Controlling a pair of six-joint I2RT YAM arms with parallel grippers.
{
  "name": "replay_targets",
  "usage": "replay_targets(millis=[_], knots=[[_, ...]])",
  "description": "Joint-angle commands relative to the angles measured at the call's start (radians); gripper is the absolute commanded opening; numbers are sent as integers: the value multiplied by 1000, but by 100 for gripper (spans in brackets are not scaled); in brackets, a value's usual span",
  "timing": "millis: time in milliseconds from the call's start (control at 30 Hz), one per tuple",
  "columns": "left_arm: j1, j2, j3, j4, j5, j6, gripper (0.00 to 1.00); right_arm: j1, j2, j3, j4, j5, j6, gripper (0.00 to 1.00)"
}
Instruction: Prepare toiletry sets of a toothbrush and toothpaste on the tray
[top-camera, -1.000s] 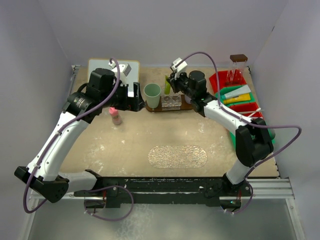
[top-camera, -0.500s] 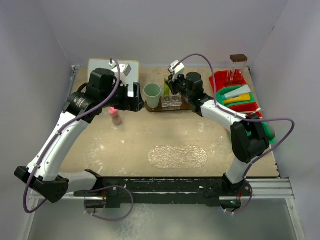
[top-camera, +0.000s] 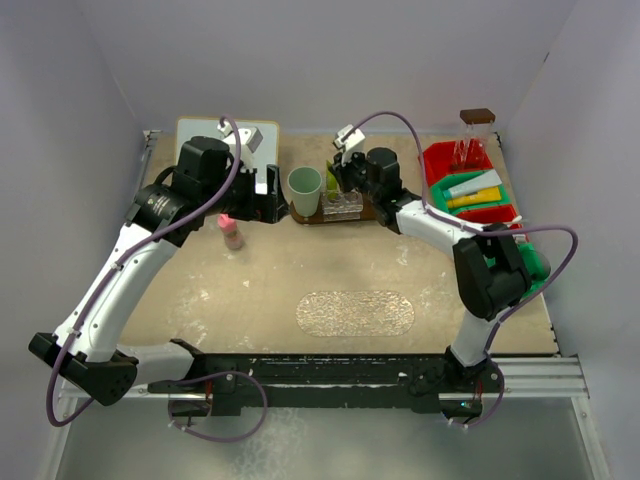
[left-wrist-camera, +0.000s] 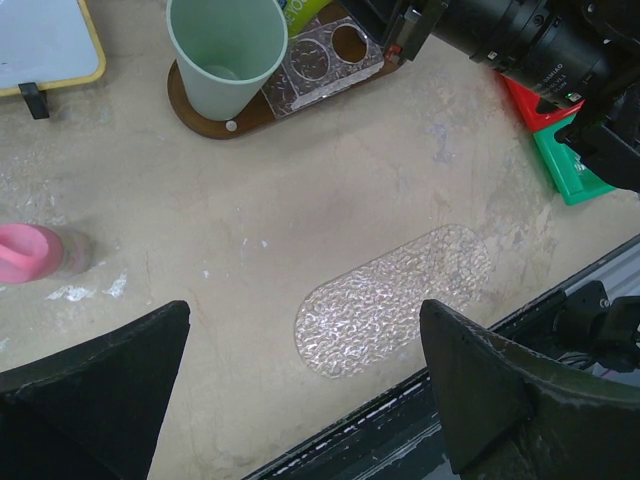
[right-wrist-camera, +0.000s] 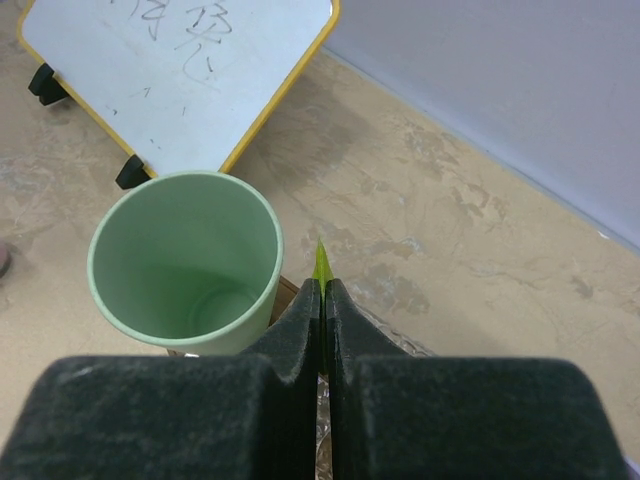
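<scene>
A pale green cup (top-camera: 305, 190) stands on a brown tray (top-camera: 375, 214), with a clear rack (top-camera: 342, 203) beside it. My right gripper (top-camera: 335, 178) is shut on a thin green tube (right-wrist-camera: 321, 263) and holds it over the rack, right next to the cup (right-wrist-camera: 185, 262). My left gripper (top-camera: 277, 202) is open and empty just left of the cup; in its wrist view the cup (left-wrist-camera: 227, 52), the rack (left-wrist-camera: 325, 65) and the tray (left-wrist-camera: 200, 108) lie far ahead. More tubes (top-camera: 474, 186) lie in the bins at the right. No toothbrush shows clearly.
A pink-capped little bottle (top-camera: 232, 233) stands left of centre. A small whiteboard (top-camera: 262, 135) sits at the back left. Red and green bins (top-camera: 505, 215) and a clear jar (top-camera: 476, 135) line the right side. A textured oval mat (top-camera: 355, 313) lies near the front.
My right gripper has moved down with the green tube, staying over the rack beside the cup. The left arm has not moved.
</scene>
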Motion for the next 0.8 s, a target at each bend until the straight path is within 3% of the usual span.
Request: replay_targets(millis=[0, 567, 767], knots=[[8, -6, 48, 8, -8, 19, 94, 5, -8, 7, 97, 24, 18, 0], [7, -5, 53, 3, -13, 25, 93, 5, 17, -16, 99, 34, 14, 0], [8, -5, 52, 3, -13, 25, 93, 6, 25, -21, 107, 34, 16, 6]])
